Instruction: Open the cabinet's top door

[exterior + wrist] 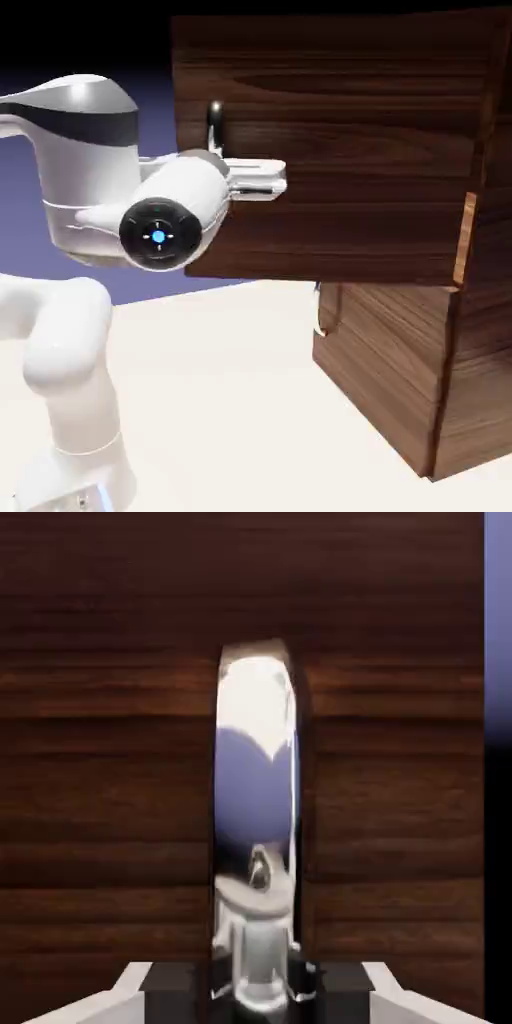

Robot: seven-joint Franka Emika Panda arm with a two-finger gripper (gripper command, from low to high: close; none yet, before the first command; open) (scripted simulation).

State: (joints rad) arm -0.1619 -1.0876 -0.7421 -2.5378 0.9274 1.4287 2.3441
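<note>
At the bottom of the hand view, six o'clock, the gripper (258, 990) is closed down on the silver bow handle (256, 782) of the top door (110, 802). One dark finger pad (172, 992) lies to the handle's left, the other to its right, with the metal between them. Handle runs straight up toward twelve, well past the fingers; bright white near its top, blue-violet lower down. Dark walnut grain runs crosswise behind it. Door edge at three o'clock, backdrop (498, 622) beyond.

From the side, in the exterior view: the door fills the frame from twelve round to three o'clock, standing open, swung out from the cabinet (385, 370). Its hinge side is toward three, its free edge toward eleven. Upper part of its handle shows above the white hand, near eleven; the lower part and the fingertips are hidden by the arm (90, 180), which comes in from nine to ten o'clock. Lower panel's handle (320, 310) just visible under the door, about five o'clock. Robot's base (80, 480) at seven, on the pale tabletop (220, 400).
</note>
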